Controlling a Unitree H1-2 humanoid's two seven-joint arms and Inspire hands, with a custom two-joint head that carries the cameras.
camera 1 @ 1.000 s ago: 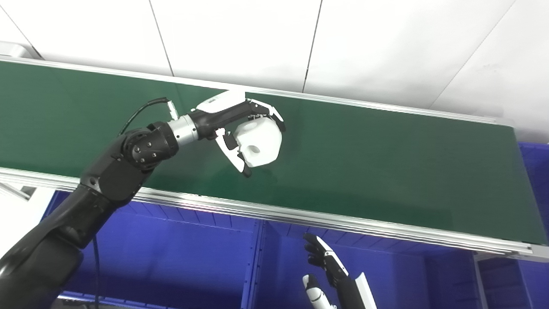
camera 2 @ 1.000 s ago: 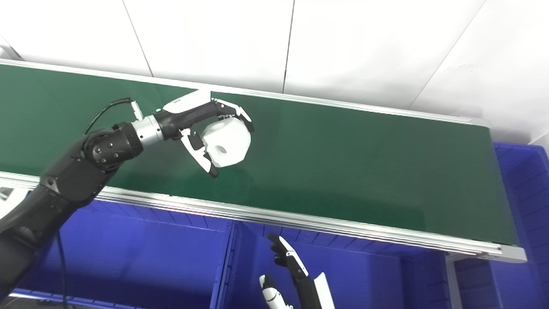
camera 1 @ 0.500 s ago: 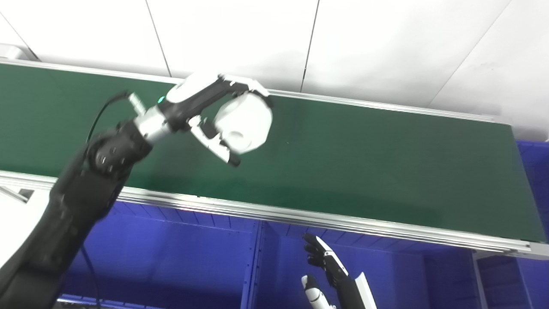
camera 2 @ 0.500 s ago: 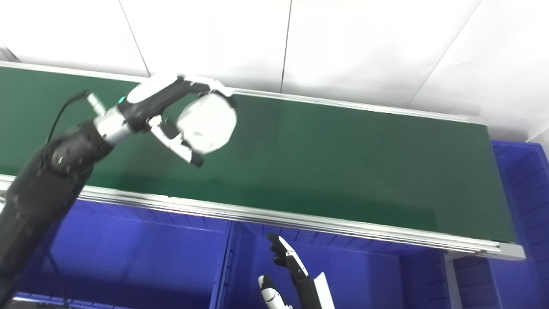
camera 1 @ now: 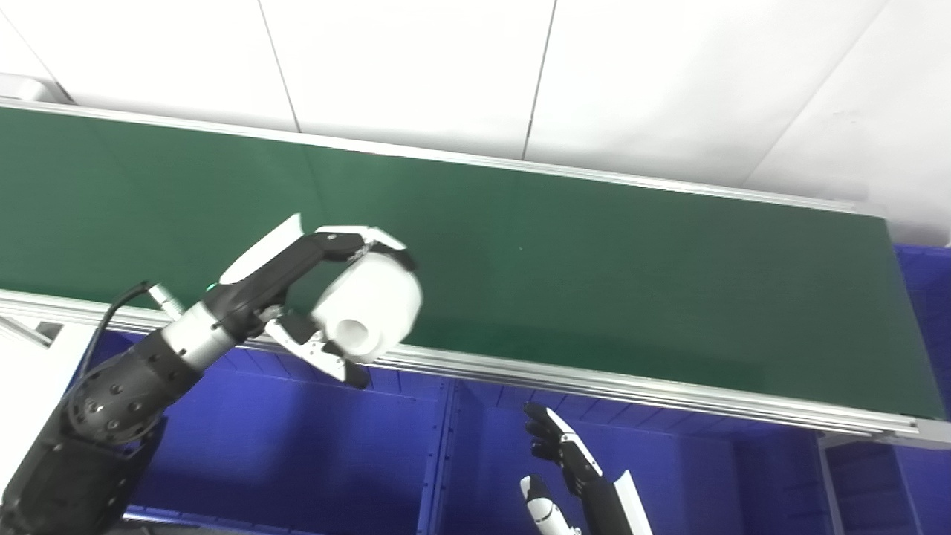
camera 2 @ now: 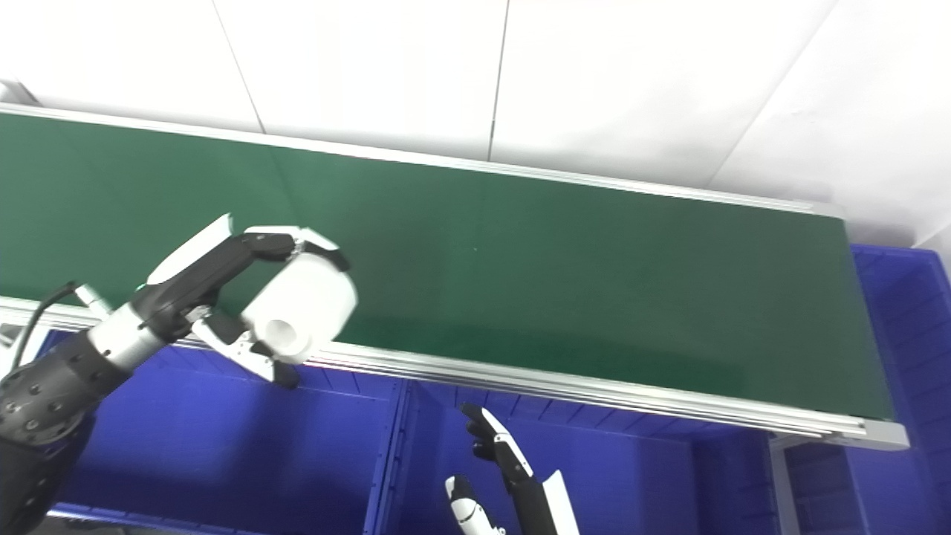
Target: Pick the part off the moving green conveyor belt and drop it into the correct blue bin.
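My left hand (camera 1: 312, 301) is shut on a chunky white part (camera 1: 369, 308) with a round hole in its face. Hand and part hang over the near aluminium rail of the green conveyor belt (camera 1: 594, 267), above the left blue bin (camera 1: 297, 453). My right hand (camera 1: 568, 475) sits low at the bottom middle, over the right blue bin (camera 1: 669, 461), with its fingers apart and nothing in it. No other part lies on the belt.
A blue divider wall (camera 1: 440, 453) separates the two bins under the belt. Another blue bin (camera 1: 925, 297) stands past the belt's right end. White wall panels (camera 1: 475, 67) rise behind the belt.
My left hand has carried the white part from above the belt's far side up and toward me, to the near rail. The right hand has stayed where it was.
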